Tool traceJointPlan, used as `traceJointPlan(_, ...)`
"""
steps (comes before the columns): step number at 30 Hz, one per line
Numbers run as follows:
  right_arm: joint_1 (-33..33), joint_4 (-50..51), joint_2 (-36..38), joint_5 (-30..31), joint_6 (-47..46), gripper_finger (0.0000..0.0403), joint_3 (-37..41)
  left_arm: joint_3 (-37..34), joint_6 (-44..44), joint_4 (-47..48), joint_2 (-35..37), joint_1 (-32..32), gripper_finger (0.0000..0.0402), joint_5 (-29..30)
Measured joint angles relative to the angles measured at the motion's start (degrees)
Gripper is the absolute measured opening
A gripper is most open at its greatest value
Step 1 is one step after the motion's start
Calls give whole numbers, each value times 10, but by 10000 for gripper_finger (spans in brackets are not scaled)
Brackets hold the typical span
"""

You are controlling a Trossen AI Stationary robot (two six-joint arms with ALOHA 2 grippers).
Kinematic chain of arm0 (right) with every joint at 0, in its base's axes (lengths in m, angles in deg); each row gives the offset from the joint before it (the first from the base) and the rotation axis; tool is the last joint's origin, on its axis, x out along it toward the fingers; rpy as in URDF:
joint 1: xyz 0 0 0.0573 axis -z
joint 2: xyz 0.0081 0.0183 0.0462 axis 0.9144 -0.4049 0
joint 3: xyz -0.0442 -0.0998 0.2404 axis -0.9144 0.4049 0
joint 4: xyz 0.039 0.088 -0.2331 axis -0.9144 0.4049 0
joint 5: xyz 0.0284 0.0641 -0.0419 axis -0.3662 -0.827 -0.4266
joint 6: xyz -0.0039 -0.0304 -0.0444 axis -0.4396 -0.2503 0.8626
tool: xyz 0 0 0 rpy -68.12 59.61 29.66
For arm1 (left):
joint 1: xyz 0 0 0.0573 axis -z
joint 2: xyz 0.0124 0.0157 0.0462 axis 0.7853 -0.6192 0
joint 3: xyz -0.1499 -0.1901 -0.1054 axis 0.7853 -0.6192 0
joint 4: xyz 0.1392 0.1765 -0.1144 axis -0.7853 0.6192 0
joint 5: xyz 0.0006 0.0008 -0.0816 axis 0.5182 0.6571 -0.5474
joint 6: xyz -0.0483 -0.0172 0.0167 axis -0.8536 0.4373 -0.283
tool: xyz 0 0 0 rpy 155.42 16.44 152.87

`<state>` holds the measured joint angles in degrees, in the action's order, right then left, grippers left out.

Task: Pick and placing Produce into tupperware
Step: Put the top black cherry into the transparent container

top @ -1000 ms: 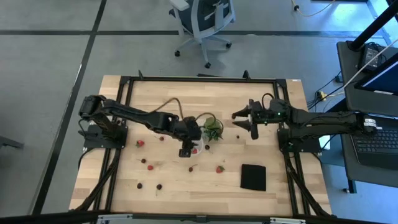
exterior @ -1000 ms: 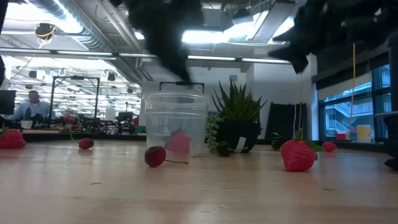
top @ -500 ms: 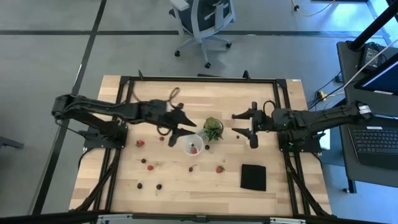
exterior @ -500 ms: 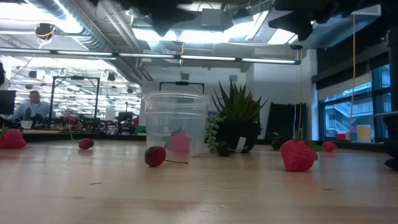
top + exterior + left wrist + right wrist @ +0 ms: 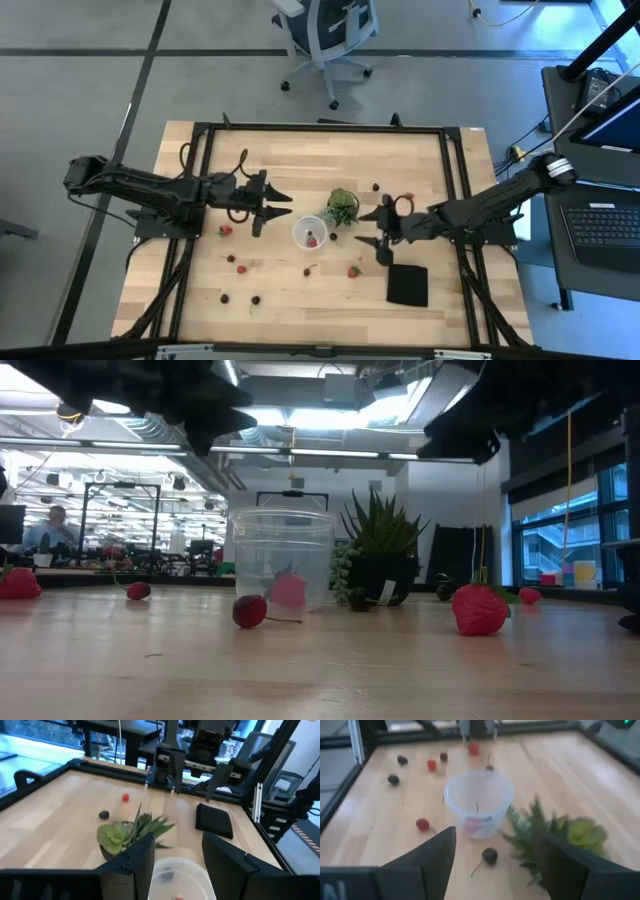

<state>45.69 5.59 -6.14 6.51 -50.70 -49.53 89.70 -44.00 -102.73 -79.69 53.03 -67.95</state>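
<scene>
1. Centrally on the tabletop (image 5: 420, 160), the tupperware (image 5: 308, 233) is seen standing upright, with one red piece of produce (image 5: 312, 241) inside it.
2. Just beside the tupperware, on the right arm's side, a green plant (image 5: 342, 206) is set in a dark pot.
3. Left of the tupperware, the left tool (image 5: 272, 206) is held above the wood with its fingers parted and nothing between them.
4. Right of the tupperware, beyond the plant, the right tool (image 5: 372, 227) is held with its fingers spread wide and empty.
5. More produce is scattered around the tupperware: a strawberry (image 5: 353, 271) and a dark cherry (image 5: 307, 271) on the near side, another strawberry (image 5: 226, 230) below the left tool, and several small pieces toward the near left corner.
6. A flat black square (image 5: 407, 284) is seen lying near the right tool, well apart from the tupperware.
</scene>
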Motion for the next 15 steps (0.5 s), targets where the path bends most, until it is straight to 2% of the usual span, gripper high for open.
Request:
traceJointPlan(9, -33, -51, -118, 1, -76, 257, 0, -2, 2, 2, 0, 4, 156, 0)
traceJointPlan(15, -34, -80, -172, 42, -165, 257, 0, -2, 2, 2, 0, 4, 156, 0)
